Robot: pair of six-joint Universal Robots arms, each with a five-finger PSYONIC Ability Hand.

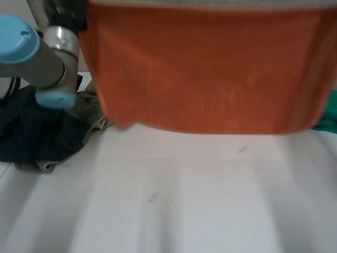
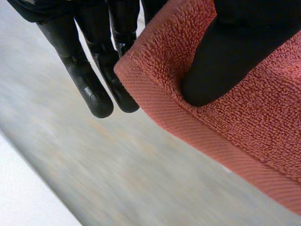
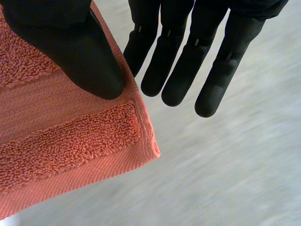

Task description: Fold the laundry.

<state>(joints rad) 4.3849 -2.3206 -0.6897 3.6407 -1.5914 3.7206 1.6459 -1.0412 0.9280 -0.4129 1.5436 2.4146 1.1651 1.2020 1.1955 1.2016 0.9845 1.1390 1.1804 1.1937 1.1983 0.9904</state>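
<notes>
An orange terry towel (image 1: 210, 68) hangs spread out above the white table (image 1: 184, 195), with its lower hem clear of the surface. In the left wrist view my left hand (image 2: 225, 56) pinches a corner of the towel (image 2: 254, 127) between its thumb and the straight fingers (image 2: 89, 89) behind the cloth. In the right wrist view my right hand (image 3: 80, 52) holds the other corner of the towel (image 3: 56, 150) the same way, thumb on top, fingers (image 3: 216, 80) straight beyond the edge. My left arm (image 1: 37, 58) reaches up at the towel's left side.
A heap of dark clothes (image 1: 37, 132) lies at the table's left, with an olive garment (image 1: 92, 113) beside it under the towel's left corner. A green cloth (image 1: 329, 118) peeks out at the right edge.
</notes>
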